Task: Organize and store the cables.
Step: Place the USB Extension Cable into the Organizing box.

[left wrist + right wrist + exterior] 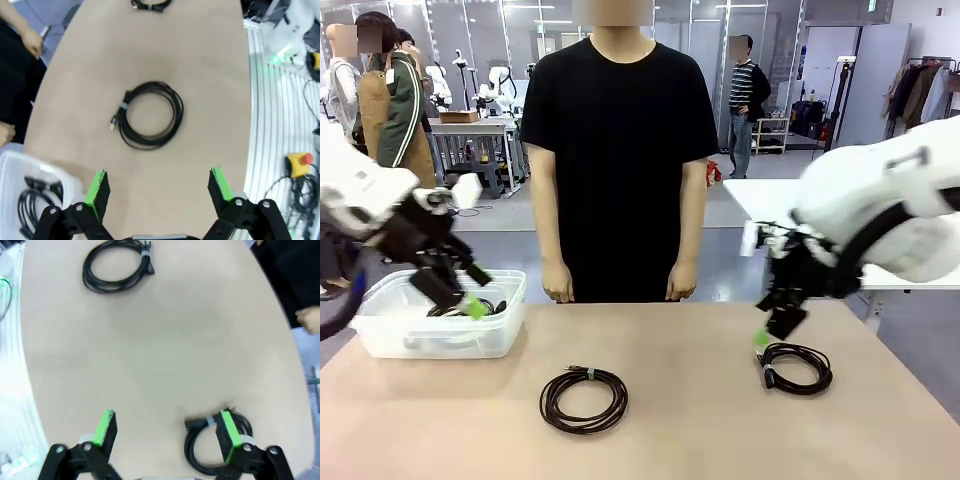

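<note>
Tan tabletop (pixel 700 430), bare apart from black cables and one clear bin (pixel 380 335) at its left end. Inside the bin, a stowed coil (pixel 470 308) (pixel 35 205), dark against the plastic; exact count in there too tangled to tell. Sits where the left arm reaches easily, a sensible drop-off.

Near the bin, toward the table's middle, a second coil (pixel 584 398) (pixel 150 115): flat, wound round, cinched by a small pale band with a plug end poking out. Touches nothing; wound tight enough, by the look of it, to lift as one ring.

Well apart from the bin, at the opposite end, a third coil (pixel 798 367) (pixel 197 447), likewise flat and banded.

Over the bin's right-hand rim, the left gripper (pixel 470 295) (pixel 159 182): jaws spread wide, nothing between the green pads, wrist camera looking straight at the second coil. Reads as lined up for that one next.

Far from the bin, well above the third coil, the right gripper (pixel 775 325) (pixel 167 427): jaws also wide apart, empty, one pad above the cable ring and the other above bare wood. Looks placed to straddle one side of the ring; no contact with the cable yet.

Beyond the bin, at the far edge, a person with both hands (pixel 558 283) hanging down, clear of every cable.
</note>
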You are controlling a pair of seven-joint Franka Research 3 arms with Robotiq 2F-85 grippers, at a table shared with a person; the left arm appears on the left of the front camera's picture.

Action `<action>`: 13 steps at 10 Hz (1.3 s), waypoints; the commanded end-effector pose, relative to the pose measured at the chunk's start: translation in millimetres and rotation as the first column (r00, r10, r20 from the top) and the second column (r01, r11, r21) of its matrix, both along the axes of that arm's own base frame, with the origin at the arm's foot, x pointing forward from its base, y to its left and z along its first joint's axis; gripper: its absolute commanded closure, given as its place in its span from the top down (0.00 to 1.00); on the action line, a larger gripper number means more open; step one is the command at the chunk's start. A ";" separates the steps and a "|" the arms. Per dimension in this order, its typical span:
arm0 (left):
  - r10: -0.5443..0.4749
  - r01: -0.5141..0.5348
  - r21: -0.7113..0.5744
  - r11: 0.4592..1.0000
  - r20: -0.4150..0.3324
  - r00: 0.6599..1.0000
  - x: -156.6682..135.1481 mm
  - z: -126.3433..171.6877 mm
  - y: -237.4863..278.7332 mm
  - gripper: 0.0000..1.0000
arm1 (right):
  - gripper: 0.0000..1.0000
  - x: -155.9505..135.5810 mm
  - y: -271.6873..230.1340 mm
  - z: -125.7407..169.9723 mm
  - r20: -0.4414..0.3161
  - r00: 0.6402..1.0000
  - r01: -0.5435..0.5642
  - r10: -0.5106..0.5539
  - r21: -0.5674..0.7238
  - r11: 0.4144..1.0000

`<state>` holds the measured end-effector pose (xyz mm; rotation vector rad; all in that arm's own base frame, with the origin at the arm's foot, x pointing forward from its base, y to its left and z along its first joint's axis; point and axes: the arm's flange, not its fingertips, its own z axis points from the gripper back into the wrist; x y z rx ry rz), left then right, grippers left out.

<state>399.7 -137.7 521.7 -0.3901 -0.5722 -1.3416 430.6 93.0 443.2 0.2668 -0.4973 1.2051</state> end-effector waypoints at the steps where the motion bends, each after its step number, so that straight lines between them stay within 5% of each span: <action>1: 0.003 -0.007 0.106 0.994 0.039 0.999 25.2 -5.9 -44.2 1.00 | 1.00 -21.4 -47.0 -2.4 0.029 1.000 -0.002 0.000 0.070 0.998; 6: -0.113 0.088 0.296 0.951 0.066 0.991 47.2 -44.7 -152.7 1.00 | 1.00 -74.3 -162.3 -17.4 0.121 0.991 0.023 -0.055 0.249 0.968; 13: -0.122 0.117 0.433 0.894 -0.016 0.992 88.0 -120.9 -197.8 1.00 | 1.00 -146.0 -248.1 -46.1 0.312 0.944 -0.069 -0.111 0.515 0.854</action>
